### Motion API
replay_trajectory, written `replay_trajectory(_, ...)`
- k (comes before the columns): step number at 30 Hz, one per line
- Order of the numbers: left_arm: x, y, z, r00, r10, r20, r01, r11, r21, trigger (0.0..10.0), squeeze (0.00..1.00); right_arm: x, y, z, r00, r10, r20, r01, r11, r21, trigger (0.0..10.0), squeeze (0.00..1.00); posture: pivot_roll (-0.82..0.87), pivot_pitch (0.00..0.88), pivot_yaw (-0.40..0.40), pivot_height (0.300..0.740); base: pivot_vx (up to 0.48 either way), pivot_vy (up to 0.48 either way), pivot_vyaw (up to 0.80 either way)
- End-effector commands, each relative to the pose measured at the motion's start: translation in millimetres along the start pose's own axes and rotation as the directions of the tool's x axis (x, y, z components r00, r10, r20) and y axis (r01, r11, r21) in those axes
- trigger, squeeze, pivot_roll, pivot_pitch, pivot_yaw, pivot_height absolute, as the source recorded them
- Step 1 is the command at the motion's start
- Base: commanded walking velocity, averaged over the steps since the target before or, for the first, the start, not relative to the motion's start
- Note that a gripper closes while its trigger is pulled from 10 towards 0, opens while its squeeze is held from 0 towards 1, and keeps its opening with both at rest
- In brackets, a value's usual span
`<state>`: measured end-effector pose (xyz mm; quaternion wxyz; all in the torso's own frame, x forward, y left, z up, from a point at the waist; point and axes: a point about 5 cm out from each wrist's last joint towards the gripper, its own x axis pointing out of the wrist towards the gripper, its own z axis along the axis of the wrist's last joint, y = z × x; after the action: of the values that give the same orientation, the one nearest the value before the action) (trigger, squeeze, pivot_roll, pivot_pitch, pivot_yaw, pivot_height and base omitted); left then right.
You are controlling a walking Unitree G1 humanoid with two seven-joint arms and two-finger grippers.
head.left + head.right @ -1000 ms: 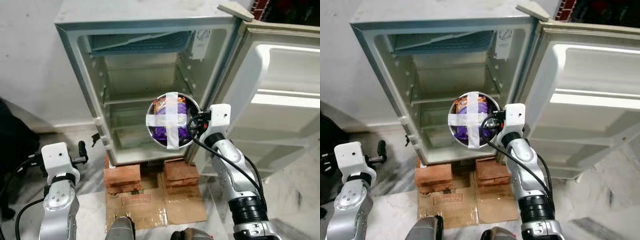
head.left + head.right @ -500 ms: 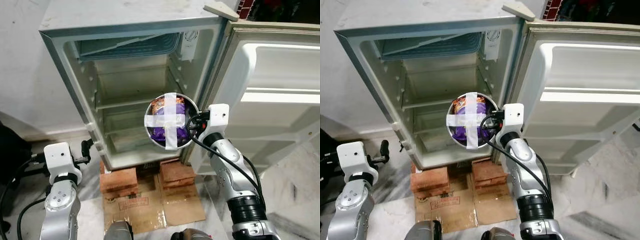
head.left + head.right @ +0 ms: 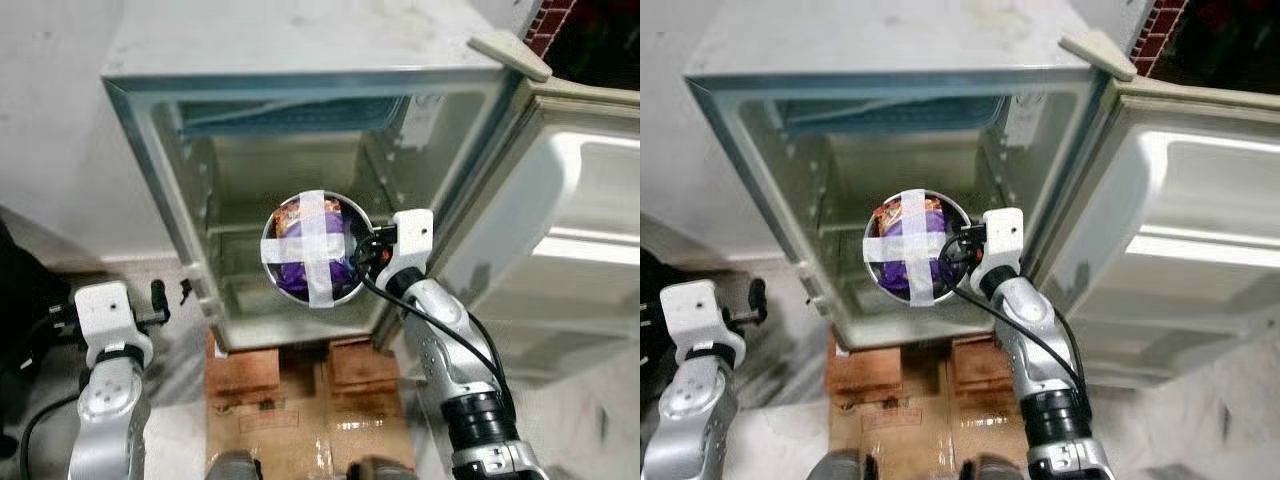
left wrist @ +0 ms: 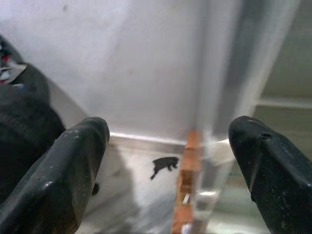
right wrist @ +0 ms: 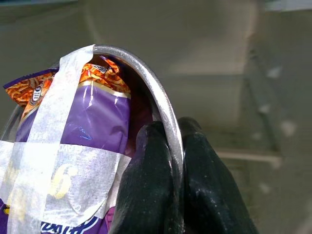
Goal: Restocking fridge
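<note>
Right wrist view shows the right gripper (image 5: 170, 195) pinched onto just the rim of the steel bowl (image 3: 312, 247), held before the open fridge (image 3: 300, 130). That thin hold could slip or tilt, straining the tape over the packet (image 5: 92, 117). Left gripper (image 4: 165, 161) hangs spread, holding nothing.

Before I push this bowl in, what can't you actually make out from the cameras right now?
- Lower shelf of the fridge: hidden behind the steel bowl in both eye views.
- Packet in the bowl: the white tape cross covers its label; print too small.
- Right gripper, clamped on the bowl's rim: the rim's far side is cut off in the right wrist view.
- Left gripper: open; the left wrist view is blurred.
</note>
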<state>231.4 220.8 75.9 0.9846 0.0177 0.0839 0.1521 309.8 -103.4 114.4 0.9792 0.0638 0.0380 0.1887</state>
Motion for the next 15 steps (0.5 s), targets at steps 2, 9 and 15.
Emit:
replay_trajectory(2, -1.7, -4.9, -3.9, 1.0, -0.02, -0.019, 0.02, 1.0, -0.005, 10.0, 0.0, -3.9, -9.8, 0.8, 1.0, -0.03, 0.001, 0.03, 1.0, 0.005, 10.0, 0.0, 0.02, 0.081, -0.047, 0.74, 0.0, 0.0, 0.0)
replay_trajectory(9, -1.5, -4.7, -3.9, 1.0, -0.015, -0.021, 0.015, 1.0, -0.005, 10.0, 0.0, -6.6, -10.3, -4.1, 0.999, -0.037, -0.019, 0.037, 0.999, 0.011, 10.0, 0.0, 0.03, 0.079, -0.047, 0.74, 0.0, 0.0, 0.0)
replay_trajectory(15, -3.7, -4.3, -3.1, 1.0, -0.001, -0.021, 0.001, 1.0, -0.004, 10.0, 0.0, -3.6, -10.6, -13.7, 0.995, -0.06, -0.084, 0.064, 0.997, 0.053, 10.0, 0.0, 0.04, 0.087, -0.052, 0.74, 0.0, 0.0, 0.0)
